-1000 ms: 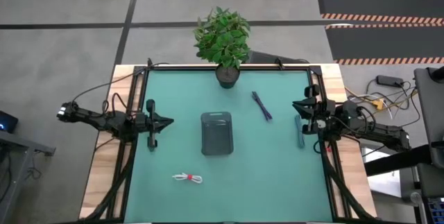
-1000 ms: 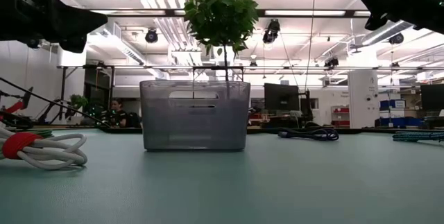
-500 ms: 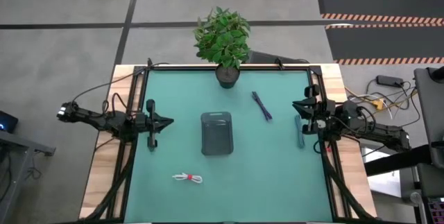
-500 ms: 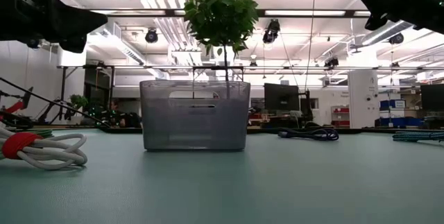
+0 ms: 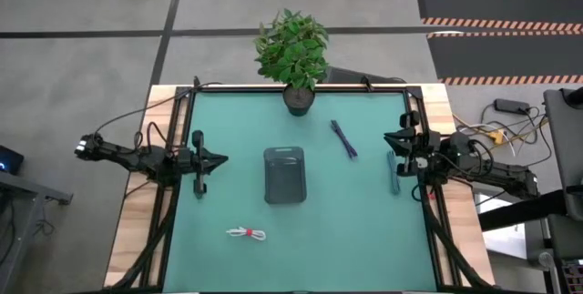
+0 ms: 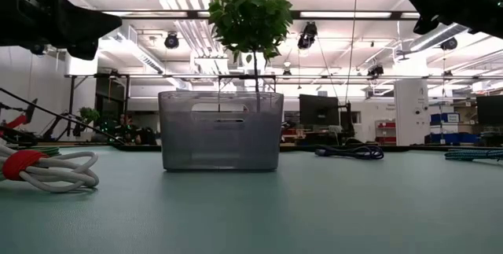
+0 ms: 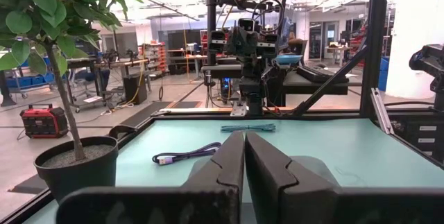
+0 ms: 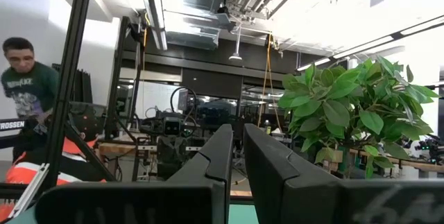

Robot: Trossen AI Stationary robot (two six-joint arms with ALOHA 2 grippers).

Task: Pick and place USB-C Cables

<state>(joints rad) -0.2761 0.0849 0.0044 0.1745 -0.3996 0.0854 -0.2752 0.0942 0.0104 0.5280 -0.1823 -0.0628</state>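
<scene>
A grey tray (image 5: 284,175) stands mid-table, also seen in the low view (image 6: 221,130). The white cable with a red band (image 5: 246,233) lies near the table's near edge, left of centre (image 6: 35,170). The dark blue cable (image 5: 343,138) lies toward the far right (image 7: 186,156). The teal-green cable (image 5: 393,172) lies at the right edge, just below my right gripper (image 5: 387,136), (image 7: 247,127). My left gripper (image 5: 223,158) hovers at the left side, shut and empty (image 7: 245,144). My right gripper is shut and empty too (image 8: 236,137).
A potted plant (image 5: 293,53) stands at the far edge, centre (image 6: 250,18). Black frame rails run along the table's left and right sides. Open green mat lies between the tray and each arm. A person (image 8: 24,99) shows in the room beyond the table.
</scene>
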